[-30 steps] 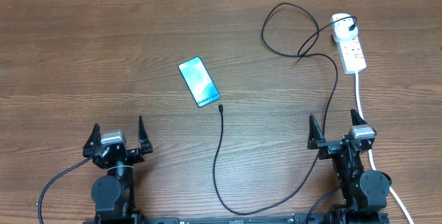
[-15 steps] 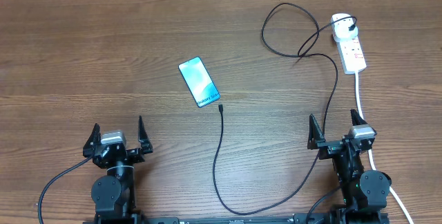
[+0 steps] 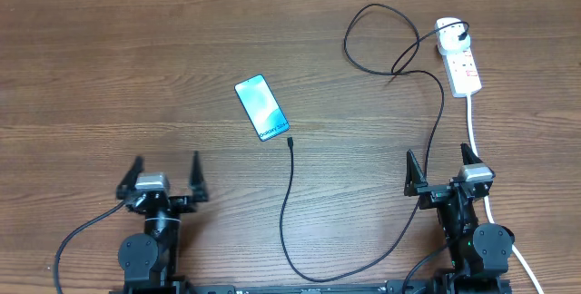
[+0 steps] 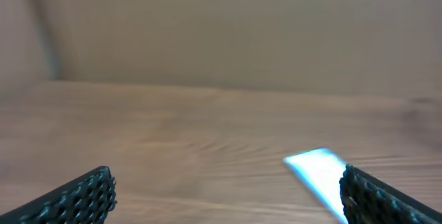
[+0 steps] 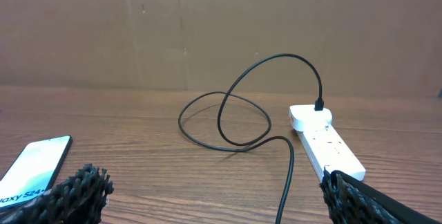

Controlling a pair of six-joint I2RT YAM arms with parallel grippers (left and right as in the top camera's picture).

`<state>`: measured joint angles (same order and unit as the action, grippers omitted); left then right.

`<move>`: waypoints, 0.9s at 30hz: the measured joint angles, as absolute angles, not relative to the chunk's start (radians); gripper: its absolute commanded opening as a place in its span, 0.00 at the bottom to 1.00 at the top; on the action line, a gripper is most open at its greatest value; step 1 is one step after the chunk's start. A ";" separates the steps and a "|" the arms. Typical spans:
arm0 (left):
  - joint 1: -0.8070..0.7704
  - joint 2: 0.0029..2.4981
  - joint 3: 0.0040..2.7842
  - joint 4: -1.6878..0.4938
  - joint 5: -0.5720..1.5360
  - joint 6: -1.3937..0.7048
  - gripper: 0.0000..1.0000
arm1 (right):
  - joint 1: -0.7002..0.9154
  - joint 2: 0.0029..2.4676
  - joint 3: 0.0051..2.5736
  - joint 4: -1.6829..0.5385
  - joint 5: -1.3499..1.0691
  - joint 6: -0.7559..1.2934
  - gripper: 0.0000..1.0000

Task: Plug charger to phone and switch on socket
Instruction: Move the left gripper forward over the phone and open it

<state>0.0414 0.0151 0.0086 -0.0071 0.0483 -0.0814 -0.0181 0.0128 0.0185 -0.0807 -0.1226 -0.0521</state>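
Left gripper [image 3: 166, 161] and right gripper [image 3: 437, 156] stood at the near edge of the wooden table [image 3: 109, 76], both with jaws spread wide and holding nothing. Between them the charger [image 3: 292, 176] looped near the front edge. Its plug tip lay just beside the lower end of the phone [image 3: 263, 108], not inserted. The phone rested face up and slantwise at mid-table, nearer the left gripper. The cable's other end coiled back to a white adapter [image 3: 447, 29] seated in the socket [image 3: 465, 69] at far right. A thick white cord [image 3: 474, 122] ran from the socket toward the right arm. In the left wrist view the phone [image 4: 316, 171] was only a blurred pale shape.
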 measured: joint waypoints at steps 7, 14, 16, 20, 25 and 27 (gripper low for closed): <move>0.041 0.015 0.008 0.184 0.407 -0.222 0.99 | -0.018 0.013 0.019 -0.081 -0.123 -0.052 1.00; 0.041 0.015 0.009 0.406 0.594 -0.329 1.00 | -0.018 0.013 0.019 -0.081 -0.122 -0.052 1.00; 0.041 0.015 0.010 0.419 0.617 -0.375 0.99 | -0.018 0.013 0.019 -0.080 -0.122 -0.052 1.00; 0.041 0.015 0.063 0.352 0.643 -0.422 1.00 | -0.019 0.013 0.019 -0.081 -0.123 -0.052 1.00; 0.041 0.031 0.291 0.099 0.619 -0.395 1.00 | -0.018 0.013 0.019 -0.081 -0.123 -0.052 1.00; 0.041 0.073 0.445 -0.099 0.563 -0.374 1.00 | -0.018 0.013 0.019 -0.080 -0.123 -0.052 1.00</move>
